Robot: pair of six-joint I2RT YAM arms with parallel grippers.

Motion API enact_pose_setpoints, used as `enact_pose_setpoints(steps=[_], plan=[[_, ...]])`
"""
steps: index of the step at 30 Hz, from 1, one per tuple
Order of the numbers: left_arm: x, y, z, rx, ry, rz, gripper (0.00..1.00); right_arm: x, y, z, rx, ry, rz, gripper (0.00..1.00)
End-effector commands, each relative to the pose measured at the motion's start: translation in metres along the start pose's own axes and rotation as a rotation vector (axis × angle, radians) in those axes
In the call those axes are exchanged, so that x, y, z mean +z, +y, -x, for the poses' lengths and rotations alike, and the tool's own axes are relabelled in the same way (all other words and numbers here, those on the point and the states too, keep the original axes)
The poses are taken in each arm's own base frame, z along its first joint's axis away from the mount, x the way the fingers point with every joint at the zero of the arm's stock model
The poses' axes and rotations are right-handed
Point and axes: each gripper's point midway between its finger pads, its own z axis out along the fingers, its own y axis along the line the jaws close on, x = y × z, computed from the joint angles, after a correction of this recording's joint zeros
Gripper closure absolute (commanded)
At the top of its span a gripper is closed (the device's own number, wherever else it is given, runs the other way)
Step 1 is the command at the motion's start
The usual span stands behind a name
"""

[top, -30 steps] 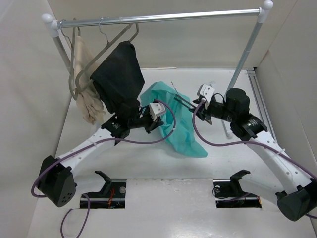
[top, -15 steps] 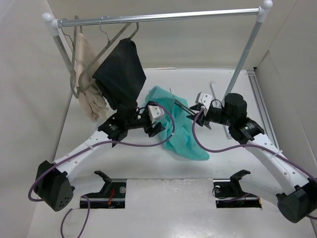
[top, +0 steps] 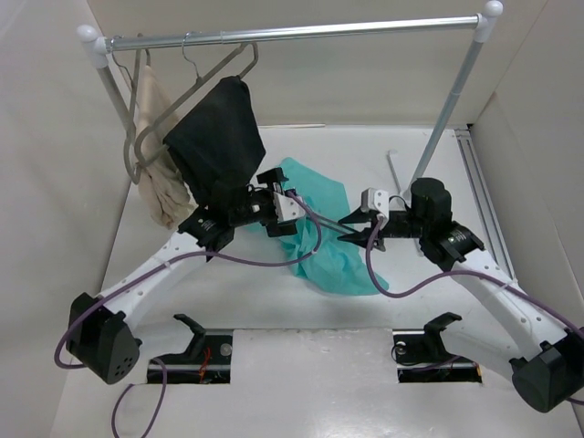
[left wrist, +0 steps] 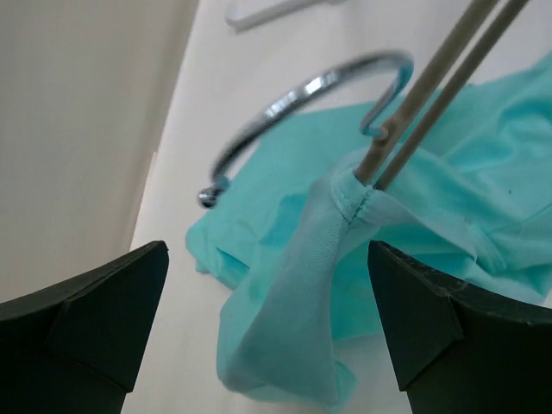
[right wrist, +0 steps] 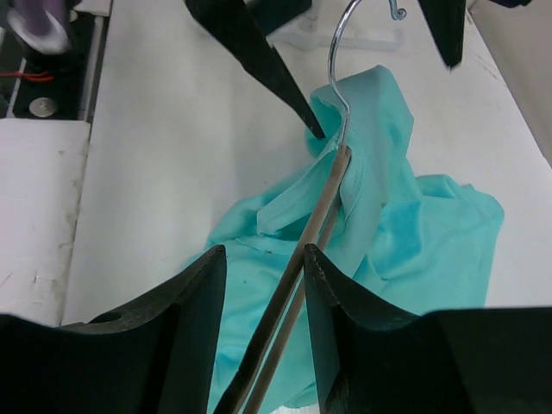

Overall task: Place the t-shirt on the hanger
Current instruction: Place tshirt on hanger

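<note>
The teal t-shirt (top: 338, 260) lies crumpled at mid-table, one fold lifted onto the hanger (top: 354, 217). In the right wrist view the hanger's (right wrist: 323, 194) two thin taupe bars run between the jaws of my right gripper (right wrist: 266, 254), which is shut on them. The silver hook (right wrist: 341, 52) pokes out beyond the t-shirt (right wrist: 414, 233). My left gripper (top: 290, 208) stands wide open at the shirt's left edge. Seen from the left wrist, a hem of the t-shirt (left wrist: 293, 293) hangs off the bars (left wrist: 431, 86) between the spread fingers of that gripper (left wrist: 267, 259), touching neither.
A metal clothes rail (top: 292, 32) spans the back, its right post (top: 447, 109) standing just behind my right arm. A black garment (top: 219, 146) and a beige one (top: 160, 182) hang from it at the left, close over my left arm. Side walls enclose the table.
My left gripper has opened from shut and let go of the t-shirt. My right gripper has carried the hanger left and nearer, the shirt staying about where it was.
</note>
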Motion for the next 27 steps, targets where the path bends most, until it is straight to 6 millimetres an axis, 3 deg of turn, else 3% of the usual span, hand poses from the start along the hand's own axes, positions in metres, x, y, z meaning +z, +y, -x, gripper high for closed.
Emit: enact_pose_setpoints(steps=[1, 6, 9, 12, 14, 16, 17, 18, 19, 20, 21, 24, 25, 27], plan=[[0.005, -0.007, -0.011, 0.103, 0.016, -0.076, 0.00, -0.002, 0.007, 0.029, -0.109, -0.110, 0.062, 1.00], [0.010, -0.025, -0.020, 0.089, 0.018, -0.213, 0.09, -0.003, 0.010, 0.032, -0.117, -0.119, 0.068, 1.00], [0.013, -0.036, -0.026, 0.072, 0.023, -0.273, 0.46, -0.004, 0.012, 0.037, -0.126, -0.132, 0.083, 1.00], [0.013, -0.039, -0.019, 0.035, 0.005, -0.298, 1.00, -0.001, 0.008, 0.036, -0.117, -0.127, 0.086, 1.00], [0.012, -0.041, -0.020, 0.018, 0.011, -0.304, 1.00, 0.001, -0.008, 0.030, -0.108, -0.087, 0.019, 1.00], [0.013, -0.033, -0.016, -0.115, 0.019, -0.239, 1.00, 0.001, -0.032, 0.022, -0.063, -0.029, -0.066, 0.67], [0.013, -0.021, -0.020, -0.188, 0.047, -0.171, 1.00, -0.003, -0.047, 0.009, -0.023, 0.040, -0.138, 0.52], [0.014, -0.015, -0.019, -0.258, 0.051, -0.131, 1.00, -0.007, -0.061, -0.002, 0.013, 0.086, -0.179, 0.28], [0.012, -0.006, -0.017, -0.394, 0.049, -0.063, 1.00, -0.015, -0.076, 0.009, 0.015, 0.097, -0.232, 0.15], [0.011, 0.003, -0.027, -0.452, 0.084, 0.007, 1.00, -0.024, -0.089, 0.008, 0.031, 0.133, -0.304, 0.10], [0.008, 0.010, -0.025, -0.495, 0.082, 0.055, 1.00, -0.031, -0.094, 0.006, 0.051, 0.152, -0.333, 0.00], [0.003, 0.013, -0.030, -0.611, 0.092, 0.140, 1.00, -0.049, -0.098, 0.022, 0.012, 0.146, -0.405, 0.00], [0.003, 0.012, -0.030, -0.634, 0.091, 0.142, 1.00, -0.048, -0.088, 0.032, -0.031, 0.130, -0.380, 0.00], [0.004, 0.010, -0.032, -0.680, 0.094, 0.153, 1.00, -0.038, -0.067, 0.025, -0.125, 0.157, -0.292, 0.00]])
